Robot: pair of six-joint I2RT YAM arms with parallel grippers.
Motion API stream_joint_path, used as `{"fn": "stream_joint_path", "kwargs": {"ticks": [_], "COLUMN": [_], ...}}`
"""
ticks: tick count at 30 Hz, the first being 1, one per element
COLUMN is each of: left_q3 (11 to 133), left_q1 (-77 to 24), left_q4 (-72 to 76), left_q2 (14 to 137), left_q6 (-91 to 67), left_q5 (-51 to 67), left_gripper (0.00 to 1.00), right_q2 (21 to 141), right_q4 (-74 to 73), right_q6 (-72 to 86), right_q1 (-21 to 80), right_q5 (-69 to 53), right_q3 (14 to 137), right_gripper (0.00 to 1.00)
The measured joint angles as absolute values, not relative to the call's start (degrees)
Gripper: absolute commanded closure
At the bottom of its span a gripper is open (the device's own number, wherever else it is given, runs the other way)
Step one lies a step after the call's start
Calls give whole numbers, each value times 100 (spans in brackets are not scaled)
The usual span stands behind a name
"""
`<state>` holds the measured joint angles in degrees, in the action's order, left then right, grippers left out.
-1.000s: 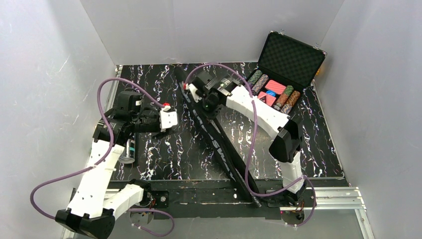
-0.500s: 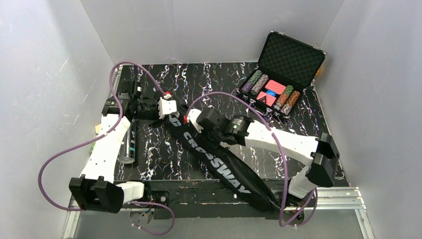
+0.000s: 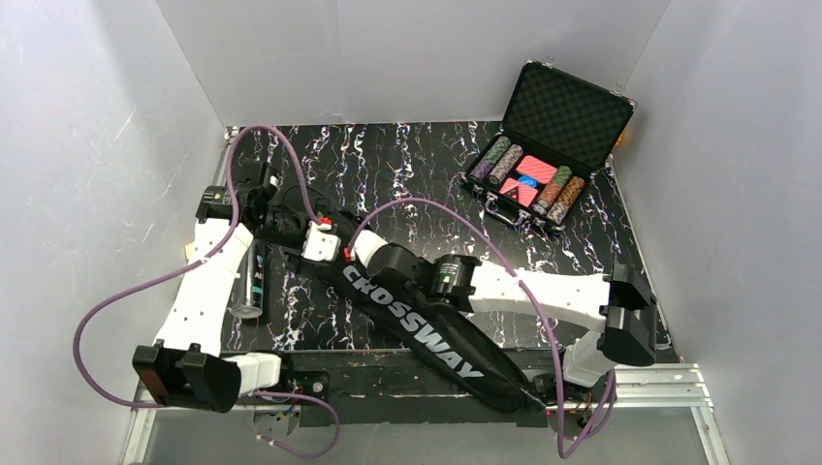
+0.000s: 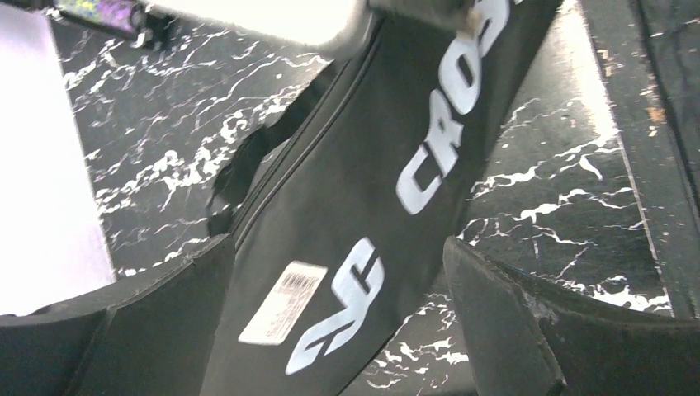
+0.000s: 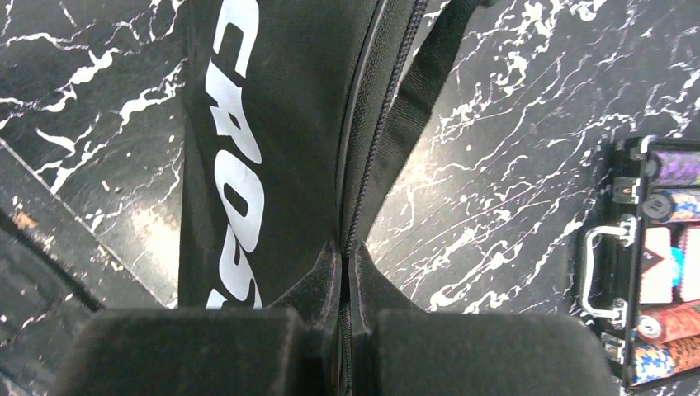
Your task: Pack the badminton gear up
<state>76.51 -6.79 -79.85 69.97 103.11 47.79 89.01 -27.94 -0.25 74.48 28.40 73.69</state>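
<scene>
Right wrist: right gripper (image 5: 342,276) tight on racket bag (image 5: 281,124) zipper.

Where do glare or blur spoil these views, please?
Left wrist: the top and left edges blow out to white, and the table glares beside the racket bag. Right wrist: a glare patch on the table; the right gripper is soft, too close. Top external: even light, sharp.

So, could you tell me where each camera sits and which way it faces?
Top external: high behind the bases, facing down at the table; left arm, right arm show.
Left wrist: facing down at the bag; left gripper open around it.
Right wrist: facing along the bag's zipper; right gripper shut on it.
Shared: all show the bag and the chip case.
</scene>
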Motion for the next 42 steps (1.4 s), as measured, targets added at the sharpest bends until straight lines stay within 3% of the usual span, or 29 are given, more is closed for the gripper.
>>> {"fn": "stream_joint_path", "kwargs": {"ticks": [22,24,28,29,31,32,36,40,42], "left_q3": [8547,8549,8545,8545,8545,8545,8543,8541,8462], "left_q1": [-794,-797,-801,-803,-810,-816,-862,-812,-840], "left_q4": [-9011,-9050,-8995,-8973,-8952,-8956,-9203,-9087,-9078], "left_q2": [8626,8694,8790,8790,8790,8796,8840,8853,8833], "left_q6": [10634,10722,10912,10947,10978,10945,10881,10608,10619], "left_q5": [5137,5105,4812,4744,4641,4587,4292,4311,4202], "left_gripper": [3,11,41,53,96,100,100,100,100], "right_q2": [9568,9629,9686,9686,9686,9686,9686,9682,9633], "right_q4": [-2248,-2202,-1872,-1802,-1734,-1712,-1682,-1614,-1621], "right_q6": [-285,-381,-486,-489,-493,-493,-607,-508,-259], "right_q1": [8145,8156,8246,8254,8263,8263,8291,8176,8141], "right_q5": [4368,4473,4646,4659,4654,4648,4733,4764,4648], "right_q3": [8079,8079,8128,8136,8138,8138,8136,8156,8147], "right_gripper": [99,99,99,99,99,99,99,69,60]}}
